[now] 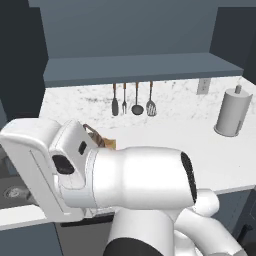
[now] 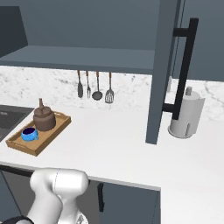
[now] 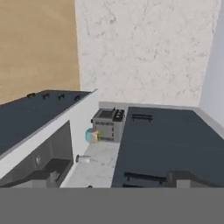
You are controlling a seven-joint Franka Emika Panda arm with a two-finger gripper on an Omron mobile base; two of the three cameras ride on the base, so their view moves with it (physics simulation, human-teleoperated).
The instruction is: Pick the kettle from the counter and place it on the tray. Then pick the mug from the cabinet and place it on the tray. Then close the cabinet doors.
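On tray [image 2: 21,143], kettle [image 2: 44,119] beside mug [image 2: 29,134], claw [image 3: 111,178] elsewhere

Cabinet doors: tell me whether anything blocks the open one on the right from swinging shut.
Nothing visible does. The tall dark blue-grey cabinet door stands open above bare white counter; the grey paper-towel holder sits behind it, and the wooden tray lies far left.

You have the white counter [image 2: 118,144] carrying the tray [image 2: 38,144] near its sink end, and well apart from the tray, a grey paper-towel cylinder [image 2: 187,114].
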